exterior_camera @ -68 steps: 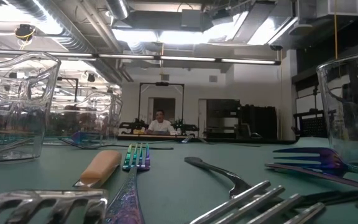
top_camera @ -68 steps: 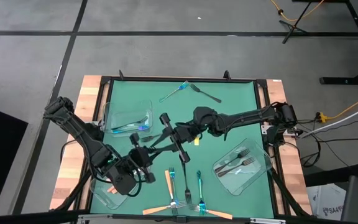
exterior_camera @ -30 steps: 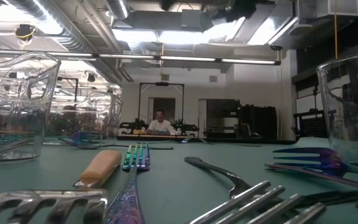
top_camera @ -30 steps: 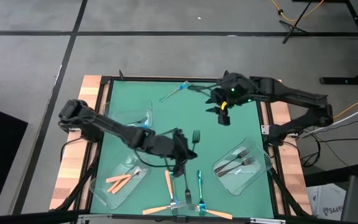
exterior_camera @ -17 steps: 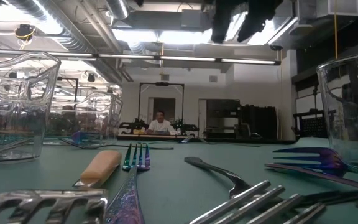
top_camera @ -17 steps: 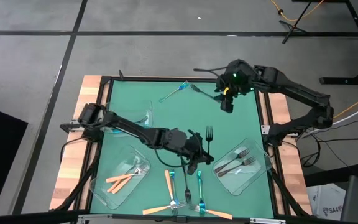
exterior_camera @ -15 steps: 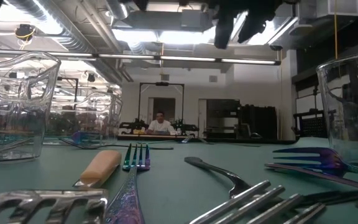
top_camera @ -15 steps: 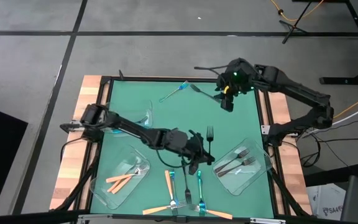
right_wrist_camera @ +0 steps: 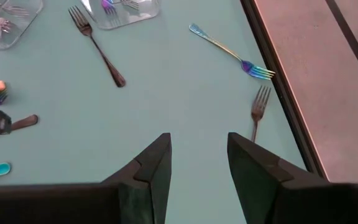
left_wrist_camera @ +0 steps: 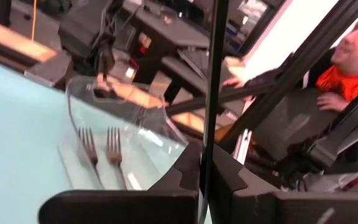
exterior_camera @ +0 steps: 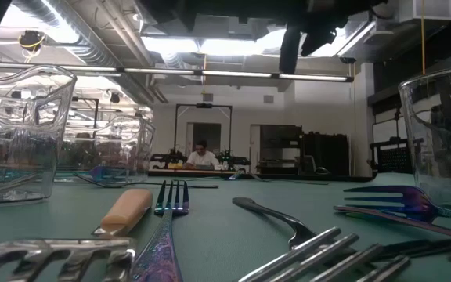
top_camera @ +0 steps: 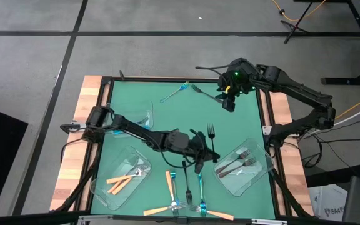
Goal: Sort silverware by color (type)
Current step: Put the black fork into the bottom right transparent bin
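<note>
The left gripper [top_camera: 206,148] is closed tight on a dark fork [top_camera: 210,135]. It holds the fork just beside the clear tray [top_camera: 255,177] that has dark forks [top_camera: 237,161] in it. In the left wrist view the held fork [left_wrist_camera: 214,74] is only a thin dark bar, and its tines cannot be seen.

The right gripper [top_camera: 228,103] hangs open and empty, well away from that tray, near a blue fork [top_camera: 175,92] and another dark fork [top_camera: 207,94] by the far edge of the green worktop [top_camera: 167,119].

Another clear tray [top_camera: 103,194] holds orange forks [top_camera: 124,180]. More forks [top_camera: 185,203] lie at the near edge of the worktop. In the low view they are too close to see whole.

A third tray [top_camera: 144,107] is partly hidden by the left arm. What lies in it is hard to tell.

No writing can be read on the worktop.
</note>
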You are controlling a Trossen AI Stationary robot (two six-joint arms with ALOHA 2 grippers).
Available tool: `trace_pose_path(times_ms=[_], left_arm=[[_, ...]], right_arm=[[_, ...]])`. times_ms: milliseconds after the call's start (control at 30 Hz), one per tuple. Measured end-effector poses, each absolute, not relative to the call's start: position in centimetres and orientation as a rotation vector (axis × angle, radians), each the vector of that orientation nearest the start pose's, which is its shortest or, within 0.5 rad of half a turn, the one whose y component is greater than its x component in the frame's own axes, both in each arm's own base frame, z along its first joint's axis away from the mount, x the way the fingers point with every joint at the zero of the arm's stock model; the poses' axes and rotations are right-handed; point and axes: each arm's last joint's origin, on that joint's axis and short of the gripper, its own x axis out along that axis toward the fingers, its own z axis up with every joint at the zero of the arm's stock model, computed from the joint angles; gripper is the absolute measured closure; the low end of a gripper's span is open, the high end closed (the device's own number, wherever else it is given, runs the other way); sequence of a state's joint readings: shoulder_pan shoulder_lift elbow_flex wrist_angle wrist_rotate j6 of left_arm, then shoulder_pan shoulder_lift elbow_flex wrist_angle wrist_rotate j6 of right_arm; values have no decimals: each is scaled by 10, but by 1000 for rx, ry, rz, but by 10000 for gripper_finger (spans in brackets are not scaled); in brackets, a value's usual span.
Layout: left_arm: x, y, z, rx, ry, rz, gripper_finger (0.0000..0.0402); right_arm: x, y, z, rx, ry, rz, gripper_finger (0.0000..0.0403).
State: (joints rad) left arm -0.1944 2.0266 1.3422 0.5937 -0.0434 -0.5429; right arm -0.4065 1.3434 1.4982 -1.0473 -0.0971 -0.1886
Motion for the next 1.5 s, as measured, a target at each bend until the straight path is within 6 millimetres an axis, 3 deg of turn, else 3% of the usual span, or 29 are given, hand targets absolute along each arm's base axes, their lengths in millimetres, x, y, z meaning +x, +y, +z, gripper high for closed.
trace_pose_path(times_ms=[267, 400, 567, 767, 1000, 1500], left_arm=[[456, -91, 238, -533, 51, -126, 401], [473, -101, 247, -472, 39, -169, 401], [500, -112, 243, -414, 130, -203, 401], [525, -116, 225, -367, 200, -215, 401], [532, -118, 187, -357, 296, -212, 401], [529, -117, 172, -338, 423, -163, 392]], right_arm=[[234, -98, 382, 48, 889, -205, 258], [233, -97, 384, 77, 897, -215, 258], [225, -94, 396, 87, 921, -214, 258], [222, -92, 406, 87, 909, -214, 258], [222, -92, 406, 87, 907, -214, 258], [222, -92, 406, 87, 907, -213, 258]])
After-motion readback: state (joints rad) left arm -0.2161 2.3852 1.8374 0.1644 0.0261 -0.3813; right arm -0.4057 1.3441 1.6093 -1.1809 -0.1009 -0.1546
